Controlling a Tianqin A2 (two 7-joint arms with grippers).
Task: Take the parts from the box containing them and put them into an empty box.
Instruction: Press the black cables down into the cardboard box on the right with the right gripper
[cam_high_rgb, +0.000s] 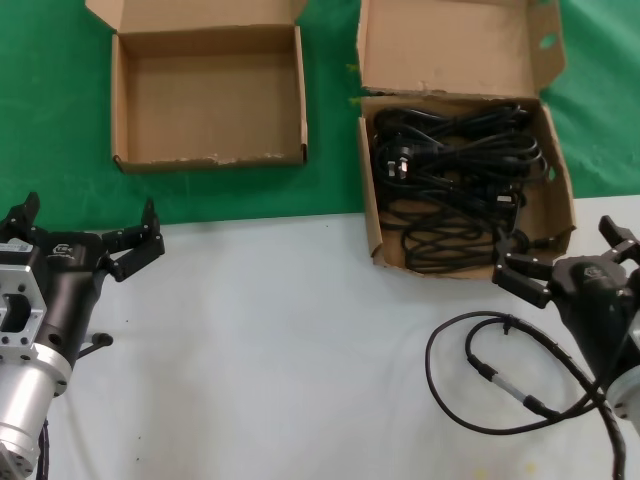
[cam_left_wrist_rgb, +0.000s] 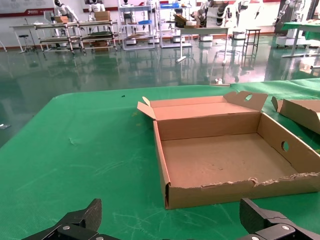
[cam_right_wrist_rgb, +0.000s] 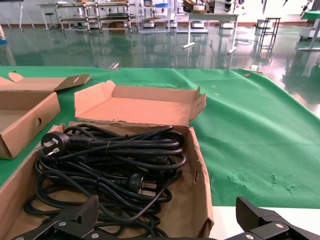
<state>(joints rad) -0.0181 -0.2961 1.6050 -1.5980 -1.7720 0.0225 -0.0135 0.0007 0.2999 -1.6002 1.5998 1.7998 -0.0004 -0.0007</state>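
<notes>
The parts are black power cords (cam_high_rgb: 455, 175) piled in loops inside the taller cardboard box (cam_high_rgb: 450, 45) at the back right; a plug (cam_right_wrist_rgb: 52, 142) lies on top of the cords (cam_right_wrist_rgb: 115, 160). The empty box (cam_high_rgb: 210, 100), square and shallow, sits at the back left on green cloth. My right gripper (cam_high_rgb: 560, 255) is open at the front right corner of the full box (cam_right_wrist_rgb: 197, 190), above its edge and holding nothing (cam_right_wrist_rgb: 167, 220). My left gripper (cam_high_rgb: 90, 218) is open over the white table, short of the empty box's frayed front wall (cam_left_wrist_rgb: 240, 192).
A thick black cable with a silver connector (cam_high_rgb: 490, 372) loops on the white table (cam_high_rgb: 300, 330) beside my right arm. The boxes stand on green cloth (cam_high_rgb: 330, 180), the full one partly on the white table, a hand's width apart. Both lid flaps lie folded back, away from me.
</notes>
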